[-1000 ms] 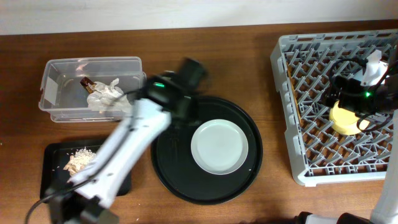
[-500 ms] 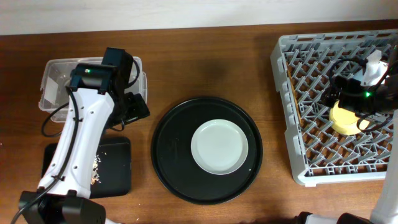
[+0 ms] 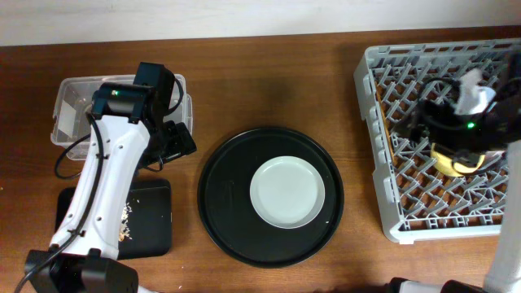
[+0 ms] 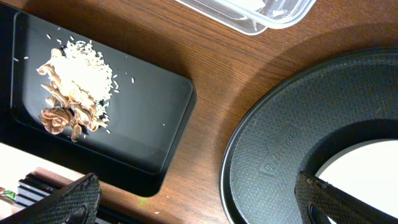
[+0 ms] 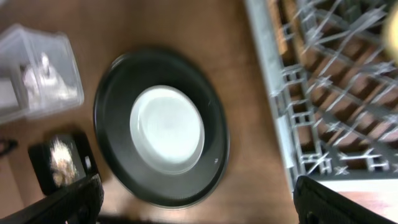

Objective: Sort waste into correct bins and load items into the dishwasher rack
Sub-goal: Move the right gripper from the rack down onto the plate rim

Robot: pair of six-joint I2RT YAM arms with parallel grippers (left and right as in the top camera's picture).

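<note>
Two bins sit at the left of the table [image 3: 244,81]. We find the clear tub [image 3: 69,110] largely hidden under the left arm in the overhead view, and the right wrist view shows crumpled white paper [image 5: 43,73] blurred inside it. The shallow black tray [image 4: 143,118] holds the food scraps [image 4: 69,93] towards one end. The plate [image 3: 286,193] lies in the round black tray [image 3: 220,191]. The yellow bowl [image 3: 453,160] sits in the dishwasher rack [image 3: 391,106], partly covered by the right arm. We see the left gripper [image 4: 199,202] and the right gripper [image 5: 200,202] both spread wide, holding nothing. A strip of bare wood separates the round black tray from the rack, whose right edge is cut off.
</note>
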